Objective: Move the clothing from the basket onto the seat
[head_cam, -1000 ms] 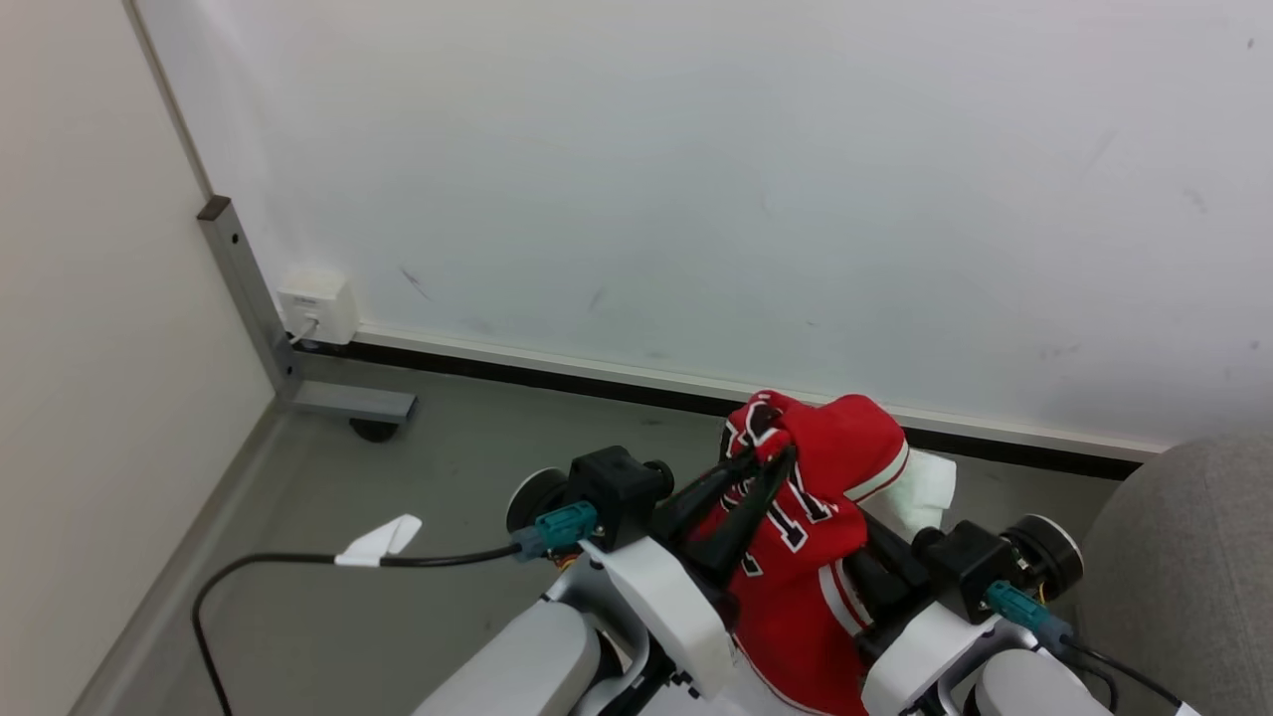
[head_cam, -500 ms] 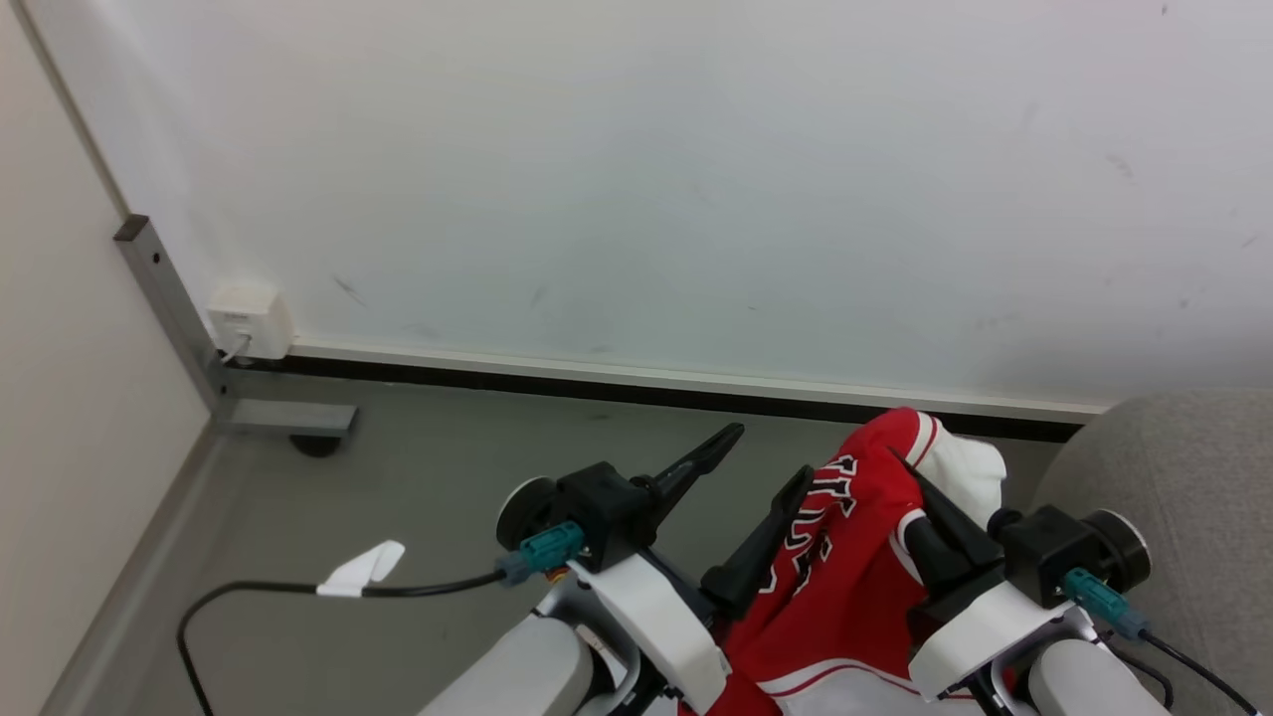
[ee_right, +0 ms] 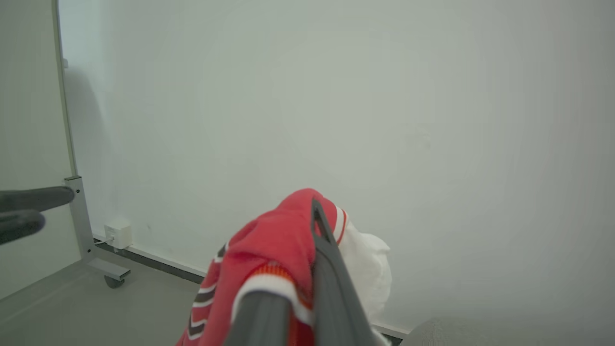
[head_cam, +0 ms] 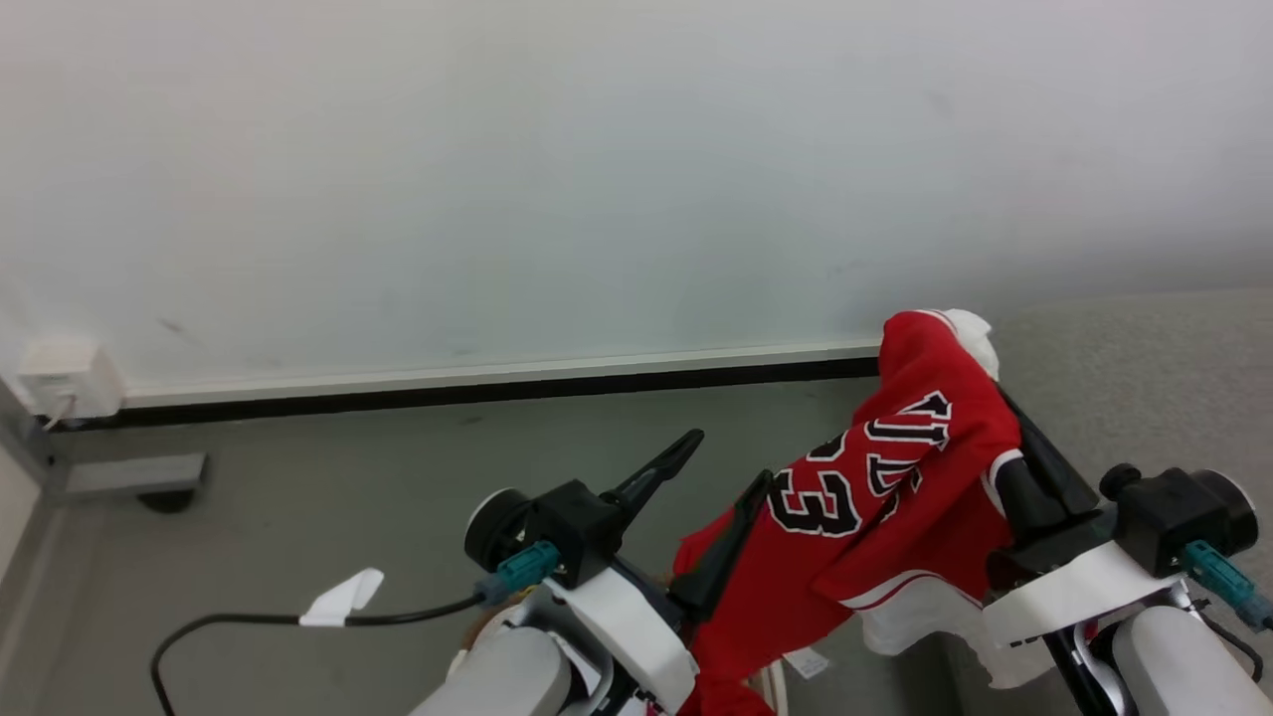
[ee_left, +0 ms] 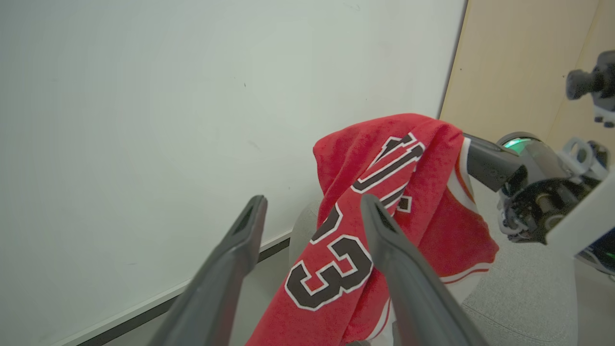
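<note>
The clothing I see is a red jersey (head_cam: pixel 895 477) with black, white-outlined numbers. It hangs from my right gripper (ee_right: pixel 314 211), which is shut on its top fold. A white cloth (head_cam: pixel 970 333) is caught in the same grip. The right fingers (head_cam: pixel 1039 467) reach over the near edge of the grey seat (head_cam: pixel 1144 378). My left gripper (head_cam: pixel 726 462) stands open just left of the jersey, and its right finger brushes the hanging cloth. In the left wrist view the left gripper (ee_left: pixel 314 206) has nothing between its fingers, and the jersey (ee_left: pixel 384 192) hangs beyond them. The basket is mostly out of view.
A white wall with a dark baseboard (head_cam: pixel 448 398) runs across the back. At the far left are a wall socket box (head_cam: pixel 60 378) and a metal frame foot on a caster (head_cam: pixel 129 477). A black cable with a white tag (head_cam: pixel 338 602) hangs from my left wrist camera above the grey floor.
My left gripper has opened and let go of the jersey. The jersey now hangs from the right gripper alone. The camera has turned right, bringing more of the seat into view.
</note>
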